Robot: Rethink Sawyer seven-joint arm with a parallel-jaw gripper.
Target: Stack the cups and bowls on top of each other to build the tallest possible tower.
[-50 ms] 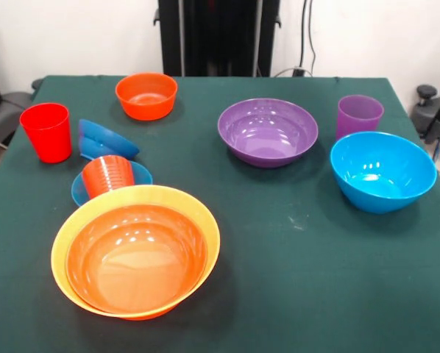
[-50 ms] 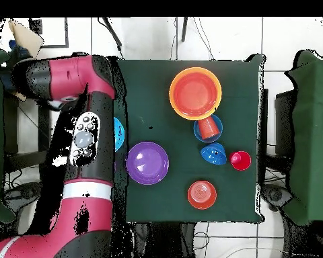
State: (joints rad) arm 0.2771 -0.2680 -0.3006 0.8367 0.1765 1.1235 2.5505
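The big yellow-orange plastic bowl (image 1: 79, 220), with the red-orange bowl (image 1: 135, 259) nested inside, sits by the bench's (image 1: 293, 257) near-left corner in the front view. Purple (image 1: 268, 131) and light-blue (image 1: 382, 170) bowls stand toward the right edge. The red arm (image 2: 90, 134) reaches over one side; I cannot tell its hand's state.

Bowls (image 1: 268, 132), cups (image 1: 46, 132) on green-clothed table (image 1: 293, 279)

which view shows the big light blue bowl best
The front view: the large light blue bowl sits fully exposed, upright, right of the purple bowl. In the overhead view the robot arm hides nearly all of it; only a blue sliver shows.
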